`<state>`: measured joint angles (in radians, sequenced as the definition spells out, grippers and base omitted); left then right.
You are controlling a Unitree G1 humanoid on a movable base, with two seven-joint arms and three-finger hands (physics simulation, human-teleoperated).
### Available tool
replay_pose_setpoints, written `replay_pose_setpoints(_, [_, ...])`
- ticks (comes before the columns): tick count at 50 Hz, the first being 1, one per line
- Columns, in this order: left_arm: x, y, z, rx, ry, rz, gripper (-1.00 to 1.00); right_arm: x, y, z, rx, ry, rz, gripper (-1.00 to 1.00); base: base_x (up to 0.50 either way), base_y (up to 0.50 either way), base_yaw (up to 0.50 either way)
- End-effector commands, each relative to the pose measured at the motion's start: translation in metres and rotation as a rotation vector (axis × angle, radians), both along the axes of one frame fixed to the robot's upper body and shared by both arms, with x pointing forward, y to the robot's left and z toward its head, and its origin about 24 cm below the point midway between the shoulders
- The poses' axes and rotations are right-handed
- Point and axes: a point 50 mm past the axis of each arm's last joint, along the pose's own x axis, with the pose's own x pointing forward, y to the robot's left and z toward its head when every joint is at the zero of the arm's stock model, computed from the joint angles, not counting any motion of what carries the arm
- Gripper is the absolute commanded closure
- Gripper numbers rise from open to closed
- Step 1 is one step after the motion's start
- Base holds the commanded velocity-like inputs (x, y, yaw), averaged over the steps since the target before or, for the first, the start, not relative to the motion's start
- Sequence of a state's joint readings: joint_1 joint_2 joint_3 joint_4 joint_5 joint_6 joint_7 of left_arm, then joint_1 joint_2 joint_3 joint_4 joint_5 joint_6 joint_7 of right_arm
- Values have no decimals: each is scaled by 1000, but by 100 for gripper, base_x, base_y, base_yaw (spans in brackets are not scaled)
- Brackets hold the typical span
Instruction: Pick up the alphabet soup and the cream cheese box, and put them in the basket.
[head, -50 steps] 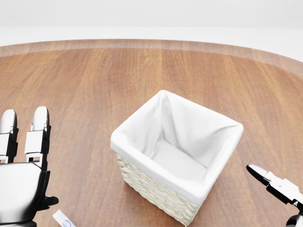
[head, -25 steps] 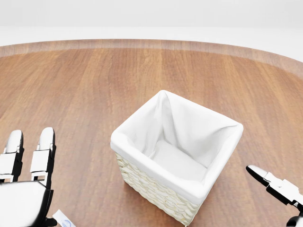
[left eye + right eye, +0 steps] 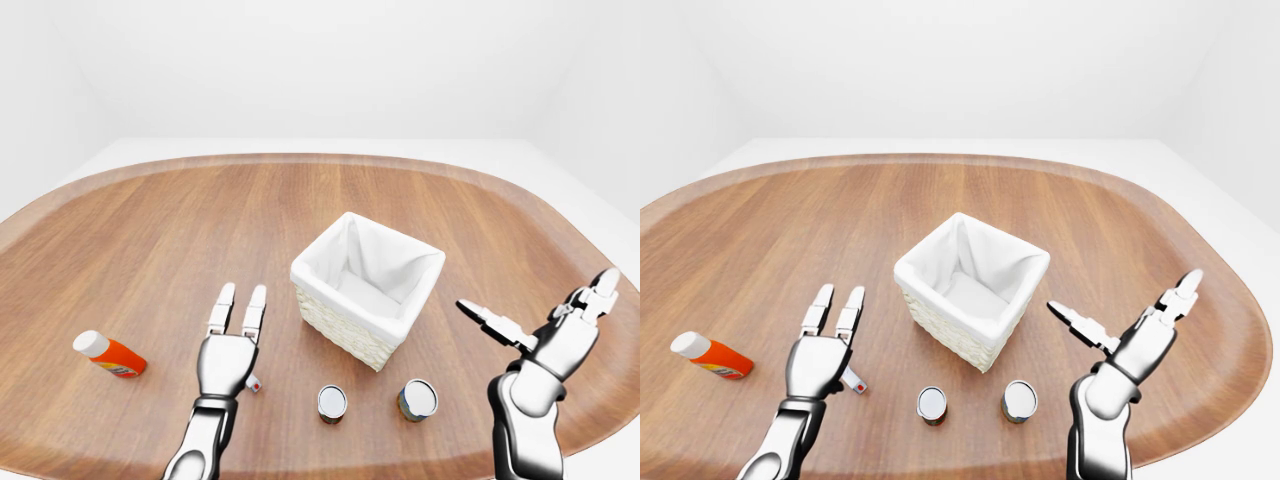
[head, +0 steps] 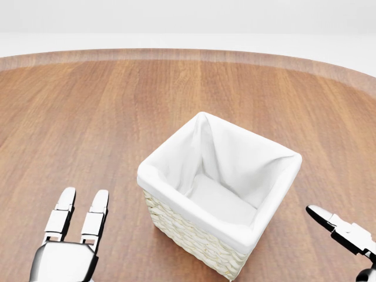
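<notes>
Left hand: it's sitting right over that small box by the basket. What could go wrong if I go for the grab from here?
The left hand hides nearly all of the small box, so you would close the open fingers half blind and could push it away. Two cans stand upright side by side below the basket; only their lids show, so picking the wrong one is possible. The right hand hangs open beside the basket's rim and might nudge it.

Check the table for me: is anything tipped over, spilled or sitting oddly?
Only the orange bottle lies on its side near the left-eye view's left edge. The basket stands upright and empty; two cans stand upright below it. No spills.
</notes>
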<state>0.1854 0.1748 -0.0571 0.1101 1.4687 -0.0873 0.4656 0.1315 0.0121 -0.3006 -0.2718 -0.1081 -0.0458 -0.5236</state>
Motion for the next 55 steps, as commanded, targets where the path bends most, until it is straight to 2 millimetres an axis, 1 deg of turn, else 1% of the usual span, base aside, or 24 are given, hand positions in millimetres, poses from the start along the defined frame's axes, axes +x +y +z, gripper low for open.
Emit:
replay_pose_setpoints(1, [1,-3,-21,34,49,-40,-100,0,0,0,-4,3,2,-100,0,0,0])
replay_pose_setpoints(8, [0,0,-31,43,96,-41,-100,0,1,0,-6,7,2,-100,0,0,0])
replay_pose_setpoints(13, [3,9,-41,52,149,-16,-100,1,0,-1,-5,8,3,-100,0,0,0])
replay_pose_setpoints(19, [-1,18,-51,65,205,2,-100,1,1,-2,-8,10,4,-100,0,0,0])
replay_pose_setpoints(26, [-3,17,-56,91,229,-16,-100,1,1,-2,-11,12,4,-100,0,0,0])
replay_pose_setpoints(31, [-7,11,-66,111,275,-48,-100,1,1,-2,-13,15,4,-100,0,0,0])
replay_pose_setpoints(42, [-7,13,-67,123,282,-49,-100,1,1,-3,-17,18,6,-100,0,0,0])
replay_pose_setpoints(55, [-9,19,-78,149,344,-46,-100,2,2,-4,-20,23,8,-100,0,0,0])
